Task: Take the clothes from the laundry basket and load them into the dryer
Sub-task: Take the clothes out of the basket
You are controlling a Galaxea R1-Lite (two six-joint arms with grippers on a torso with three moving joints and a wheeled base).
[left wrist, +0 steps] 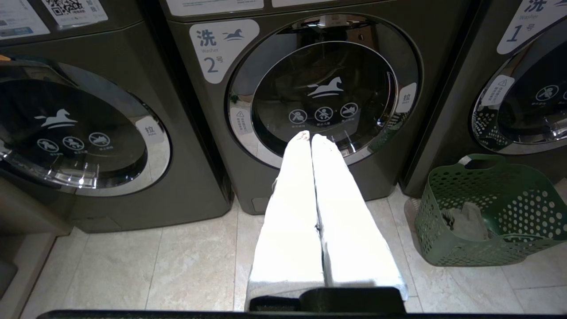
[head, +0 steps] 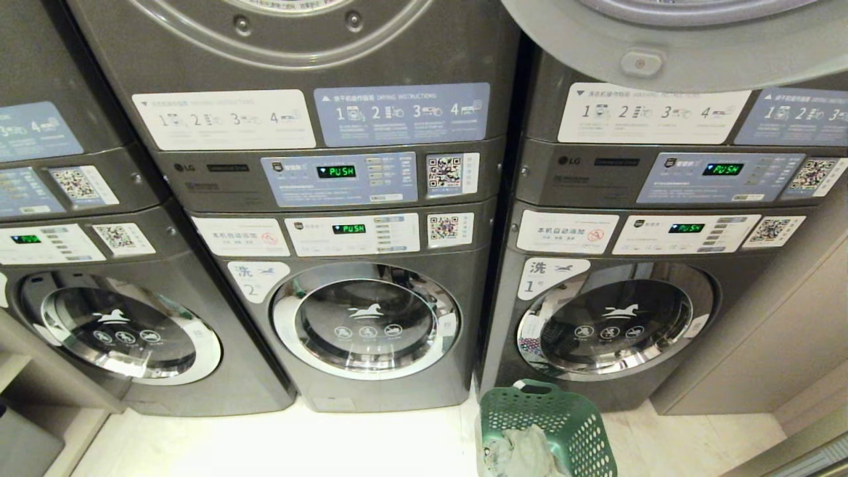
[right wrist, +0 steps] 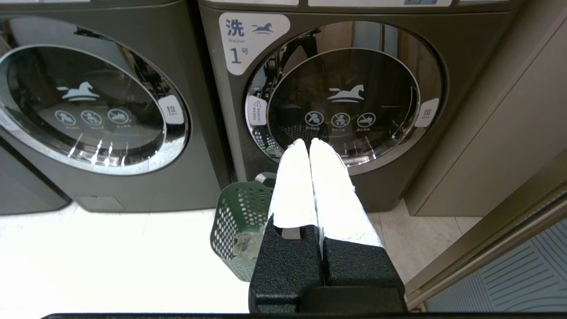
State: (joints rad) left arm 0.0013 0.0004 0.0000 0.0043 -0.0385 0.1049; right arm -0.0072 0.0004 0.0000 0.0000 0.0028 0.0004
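Observation:
The green laundry basket stands on the floor in front of washer number 1. Pale grey-green clothes lie crumpled inside it. At the top right of the head view the upper dryer's big round door hangs swung out toward me. Neither gripper shows in the head view. My left gripper is shut and empty, pointing at washer number 2, with the basket and clothes off to its side. My right gripper is shut and empty, aimed at washer number 1, above and beside the basket.
Three stacked grey LG machines fill the wall: washer 2, washer 1 and a third washer at the left. A second upper dryer sits above washer 2. A beige cabinet panel closes in the right side.

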